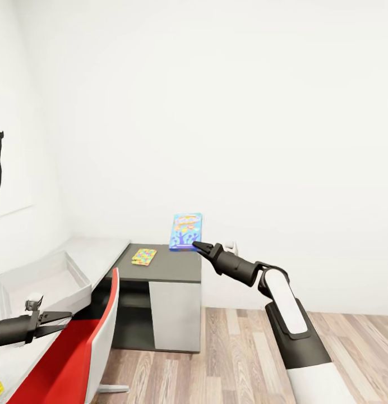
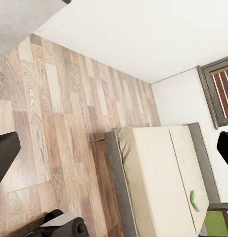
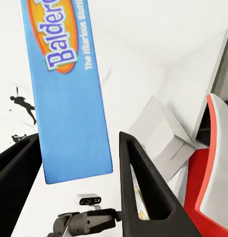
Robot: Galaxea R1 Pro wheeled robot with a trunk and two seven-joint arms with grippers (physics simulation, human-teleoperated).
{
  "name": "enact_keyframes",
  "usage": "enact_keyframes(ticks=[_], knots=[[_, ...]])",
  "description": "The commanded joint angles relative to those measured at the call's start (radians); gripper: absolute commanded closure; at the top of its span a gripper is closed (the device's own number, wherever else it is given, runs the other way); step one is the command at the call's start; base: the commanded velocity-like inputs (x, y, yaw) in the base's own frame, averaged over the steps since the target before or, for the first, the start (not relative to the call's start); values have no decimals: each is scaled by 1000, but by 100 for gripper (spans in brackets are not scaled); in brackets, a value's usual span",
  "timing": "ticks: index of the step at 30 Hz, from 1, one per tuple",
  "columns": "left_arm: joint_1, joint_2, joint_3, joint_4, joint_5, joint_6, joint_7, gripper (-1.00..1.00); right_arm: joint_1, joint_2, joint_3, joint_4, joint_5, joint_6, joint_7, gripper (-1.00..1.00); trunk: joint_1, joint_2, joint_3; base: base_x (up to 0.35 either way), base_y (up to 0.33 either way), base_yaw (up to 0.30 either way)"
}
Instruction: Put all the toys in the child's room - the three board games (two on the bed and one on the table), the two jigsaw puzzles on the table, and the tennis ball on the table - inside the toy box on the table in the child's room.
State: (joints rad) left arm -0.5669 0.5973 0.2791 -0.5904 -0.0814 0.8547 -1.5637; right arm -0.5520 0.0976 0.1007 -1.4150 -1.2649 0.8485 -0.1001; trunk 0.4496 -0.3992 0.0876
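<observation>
We note the right gripper gripping a blue board game by its lower edge, long axis upright. The toy box sits on the table, leftward, nearer the left gripper, whose jaws are spread, empty.

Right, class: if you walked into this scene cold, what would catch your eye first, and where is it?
The blue board game, held up in the air by the right hand above the dark cabinet, stands out first. Next comes the red chair at lower left, tucked by the table that bears the pale toy box. A multicoloured jigsaw puzzle lies on the cabinet.
</observation>
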Motion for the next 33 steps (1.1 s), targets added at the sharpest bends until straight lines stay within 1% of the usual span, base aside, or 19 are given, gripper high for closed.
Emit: enact_keyframes(ticks=[1, 4, 6, 10, 17, 33], knots=[[-1, -1, 3, 0, -9, 10, -7, -100, -1, 4, 0, -1, -9, 3, -11, 100, 0, -1, 0, 0, 0, 208], [-1, -1, 3, 0, -9, 10, -7, -100, -1, 24, 1, 0, -6, 3, -17, 100, 0, -1, 0, 0, 0, 250], [-1, -1, 3, 0, -8, 10, -7, -100, -5, 38, 2, 0, -8, 3, -45, 100, 0, -1, 0, 0, 0, 272], [-1, -1, 3, 0, -8, 10, -7, -100, -25, 46, 2, 1, -14, 3, -101, 100, 0, -1, -1, 0, 0, 280], [-1, -1, 3, 0, -8, 10, -7, -100, -35, 48, 2, 1, -17, 4, -119, 100, 0, -1, -4, 0, -35, 274], [-1, -2, 2, 0, -8, 10, -7, -100, -36, 48, 2, 1, -17, 8, -121, 100, 0, -1, -23, 0, -139, 219]])
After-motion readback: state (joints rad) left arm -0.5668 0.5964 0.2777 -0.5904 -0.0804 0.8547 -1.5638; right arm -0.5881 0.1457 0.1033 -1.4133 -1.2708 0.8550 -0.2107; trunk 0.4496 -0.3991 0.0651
